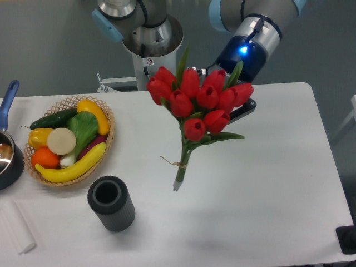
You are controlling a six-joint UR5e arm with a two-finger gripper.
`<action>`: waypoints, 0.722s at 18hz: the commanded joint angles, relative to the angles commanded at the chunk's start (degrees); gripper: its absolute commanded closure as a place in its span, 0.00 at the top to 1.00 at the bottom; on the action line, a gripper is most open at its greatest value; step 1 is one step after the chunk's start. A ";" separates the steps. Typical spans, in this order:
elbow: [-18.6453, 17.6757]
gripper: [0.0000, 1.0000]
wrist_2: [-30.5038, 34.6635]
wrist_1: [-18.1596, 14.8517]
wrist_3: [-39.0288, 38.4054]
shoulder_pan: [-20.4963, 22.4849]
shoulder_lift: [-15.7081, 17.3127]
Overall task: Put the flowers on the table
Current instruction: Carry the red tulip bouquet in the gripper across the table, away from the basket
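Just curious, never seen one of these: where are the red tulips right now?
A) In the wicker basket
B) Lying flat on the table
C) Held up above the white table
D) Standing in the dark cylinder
C: the red tulips hang above the white table, stems clear of it.

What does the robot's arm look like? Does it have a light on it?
The arm is made of round silver-grey tubes with light blue caps at the joints. Near its end sits a black wrist piece with a glowing blue light. The pincer itself is mostly hidden behind the flowers.
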 joint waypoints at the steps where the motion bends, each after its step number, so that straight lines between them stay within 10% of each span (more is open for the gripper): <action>1: -0.35 0.33 0.26 -0.09 0.44 0.52 0.00; 13: -2.99 0.33 19.76 -0.18 4.40 1.32 0.79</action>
